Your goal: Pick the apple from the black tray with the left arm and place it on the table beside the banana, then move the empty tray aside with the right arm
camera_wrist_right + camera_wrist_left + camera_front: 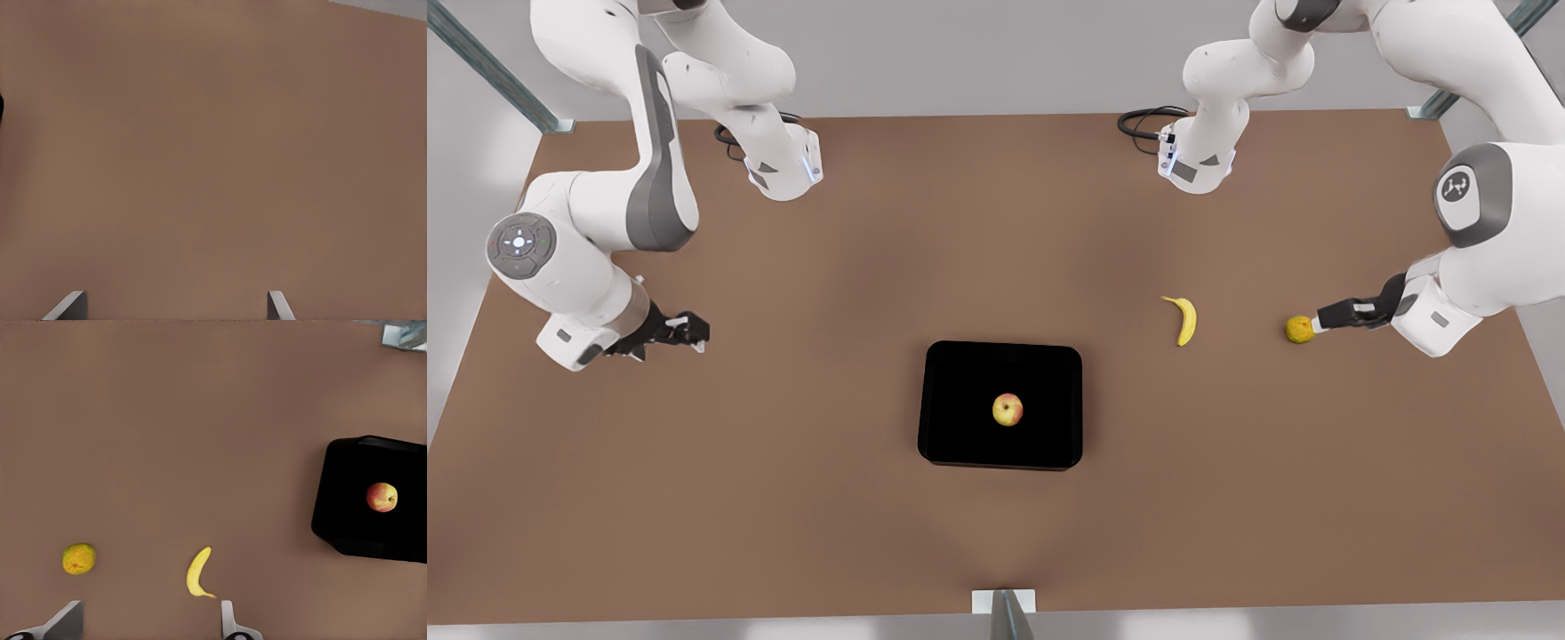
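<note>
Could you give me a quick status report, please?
Left gripper open beside the orange; right gripper open, waiting. Apple in black tray. Path clear.

Black tray (373,520) cut off by left wrist view's edge.

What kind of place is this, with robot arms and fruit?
Probably a simulated robot test bench, not a kitchen: a bare brown tabletop with metal frame posts at its edges, and a red-yellow apple in a black rectangular tray.
</note>
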Controlling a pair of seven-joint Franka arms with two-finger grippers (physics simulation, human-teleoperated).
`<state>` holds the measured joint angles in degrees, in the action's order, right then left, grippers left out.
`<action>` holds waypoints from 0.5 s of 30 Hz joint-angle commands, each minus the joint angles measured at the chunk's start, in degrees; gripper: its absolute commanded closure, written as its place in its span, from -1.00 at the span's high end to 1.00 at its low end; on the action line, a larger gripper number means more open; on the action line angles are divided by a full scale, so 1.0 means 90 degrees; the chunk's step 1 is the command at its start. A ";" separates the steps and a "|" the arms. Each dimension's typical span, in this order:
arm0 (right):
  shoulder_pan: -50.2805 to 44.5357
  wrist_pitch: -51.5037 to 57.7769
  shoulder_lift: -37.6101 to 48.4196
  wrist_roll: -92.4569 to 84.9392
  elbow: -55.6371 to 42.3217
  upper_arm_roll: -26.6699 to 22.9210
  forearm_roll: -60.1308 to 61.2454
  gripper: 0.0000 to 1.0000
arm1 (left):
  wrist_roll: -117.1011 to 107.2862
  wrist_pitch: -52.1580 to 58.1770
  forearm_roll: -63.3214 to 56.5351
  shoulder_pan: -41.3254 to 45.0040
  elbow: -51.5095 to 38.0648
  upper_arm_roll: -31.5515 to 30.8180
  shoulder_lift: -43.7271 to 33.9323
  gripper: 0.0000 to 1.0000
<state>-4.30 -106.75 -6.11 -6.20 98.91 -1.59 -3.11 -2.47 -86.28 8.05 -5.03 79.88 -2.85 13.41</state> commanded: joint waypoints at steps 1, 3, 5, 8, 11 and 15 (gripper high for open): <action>0.0145 -0.0570 0.0005 -0.0376 -0.0101 -0.0038 -0.0064 1.00 | -0.0233 -0.0208 0.0014 0.0012 -0.0009 -0.0035 -0.0006 1.00; 0.0135 -0.0580 0.0005 -0.0347 -0.0111 -0.0048 -0.0074 1.00 | -0.0243 -0.0217 -0.0035 0.0148 0.0001 -0.0035 0.0053 1.00; 0.0135 -0.0580 0.0005 -0.0347 -0.0120 -0.0048 -0.0074 1.00 | -0.0202 -0.0100 -0.0639 0.0791 0.0206 -0.0298 0.0033 1.00; 0.0106 -0.0590 -0.0024 -0.0327 -0.0120 -0.0038 -0.0094 1.00 | -0.3132 -0.0998 -0.0924 0.3057 -0.1014 -0.0572 0.1224 1.00; 0.0106 -0.0590 -0.0093 -0.0327 -0.0189 -0.0029 -0.0094 1.00 | -0.4294 -0.2307 -0.1148 0.3800 -0.1142 -0.0582 0.2015 1.00; 0.0096 -0.0590 -0.0103 -0.0327 -0.0189 -0.0019 -0.0123 1.00 | -0.6141 -0.3088 -0.1178 0.4220 -0.1054 -0.0572 0.3070 1.00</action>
<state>-3.51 -111.61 -7.04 -7.84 97.27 -1.76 -4.14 -20.02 -103.79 -2.02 32.54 70.38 -8.02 39.74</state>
